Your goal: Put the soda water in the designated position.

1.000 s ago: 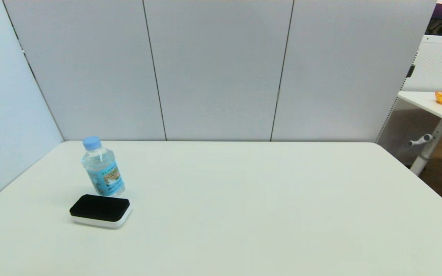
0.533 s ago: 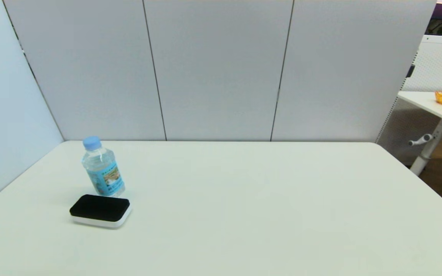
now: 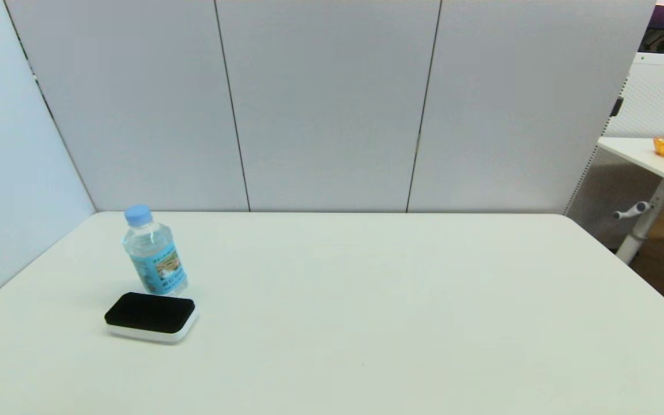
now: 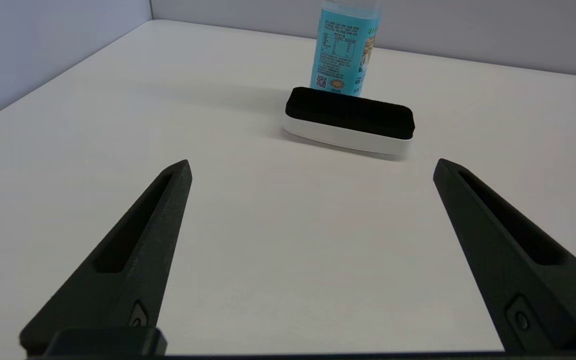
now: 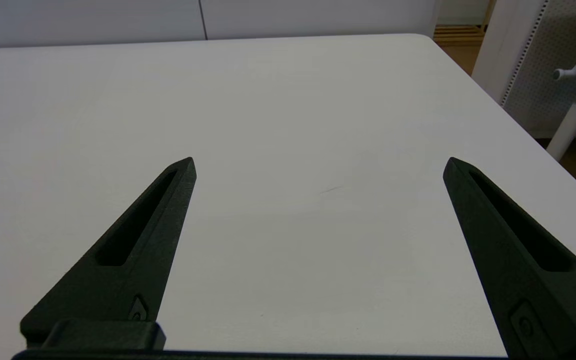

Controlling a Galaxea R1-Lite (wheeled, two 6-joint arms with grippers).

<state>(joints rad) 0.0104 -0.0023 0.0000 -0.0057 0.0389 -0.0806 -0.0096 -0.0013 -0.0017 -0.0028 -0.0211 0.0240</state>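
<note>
item: bottle (image 3: 155,253), small, clear, light blue cap, blue label. it is standing upright on the counter (image 3: 366,300), far left part, well away from the back wall. nothing is holding it.

item: pad (image 3: 151,316), flat, black top on a white base. it is lying just in front of the bottle, between the bottle and us; whether the two are touching we cannot tell.

item: left claw (image 4: 310,167). we are holding it low over the counter, short of the pad and facing it, fingers (image 4: 138,240) spread wide apart, gripping nothing.

item: right claw (image 5: 318,165). we are keeping it over bare counter on the right side, well apart from the bottle, fingers likewise spread wide, gripping nothing.

item: designated spot. we are seeing no mark for it; possibly the pad, but that is a guess.

risks, as we judge them:
- a low, straight reach is likely to catch the pad first and shove it into the bottle's base.
- the bottle is tall, narrow and light; a finger brushing its side could be tipping it over.
- squeezing thin plastic too hard may be making it buckle or slip.
- setting it on the wrong spot, since the target is unclear.
</note>
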